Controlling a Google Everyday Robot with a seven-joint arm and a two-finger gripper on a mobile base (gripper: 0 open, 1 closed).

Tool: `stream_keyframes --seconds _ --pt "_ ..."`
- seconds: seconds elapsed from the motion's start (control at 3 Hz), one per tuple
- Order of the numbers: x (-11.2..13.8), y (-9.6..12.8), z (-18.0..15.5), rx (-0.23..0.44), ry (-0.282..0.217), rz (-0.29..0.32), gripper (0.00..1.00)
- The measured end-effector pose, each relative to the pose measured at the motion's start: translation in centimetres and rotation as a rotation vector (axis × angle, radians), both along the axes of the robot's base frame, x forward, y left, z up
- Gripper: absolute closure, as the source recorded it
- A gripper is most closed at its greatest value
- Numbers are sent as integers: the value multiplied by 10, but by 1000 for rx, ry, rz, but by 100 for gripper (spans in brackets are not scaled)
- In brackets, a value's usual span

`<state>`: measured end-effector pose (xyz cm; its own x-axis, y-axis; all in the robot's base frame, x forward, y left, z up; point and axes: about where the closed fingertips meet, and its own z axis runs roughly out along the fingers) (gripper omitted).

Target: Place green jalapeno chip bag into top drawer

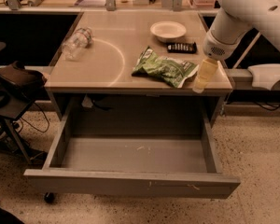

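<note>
The green jalapeno chip bag (pixel 165 68) lies crinkled on the tabletop near its front right edge. The top drawer (pixel 130 183) is pulled wide open below the table, and nothing shows inside it. My gripper (pixel 203 78) hangs from the white arm at the right, its yellowish fingers pointing down just to the right of the bag's right end, close above the table's front right corner. It holds nothing that I can see.
A white bowl (pixel 168 31) and a small black packet (pixel 181 46) sit behind the bag. A clear plastic bottle (pixel 76 43) lies on the table's far left. A dark chair (pixel 11 85) stands left of the table. A white object (pixel 269 75) sits at the right.
</note>
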<state>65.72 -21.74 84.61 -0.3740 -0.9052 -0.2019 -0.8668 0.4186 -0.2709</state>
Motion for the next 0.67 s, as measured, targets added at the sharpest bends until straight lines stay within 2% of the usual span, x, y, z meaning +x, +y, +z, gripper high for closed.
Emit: stream_keyframes --seconds 0.33,0.67 --pt "-2 40 7 -10 -4 105 0" --pt "0 93 9 -25 2 244 0"
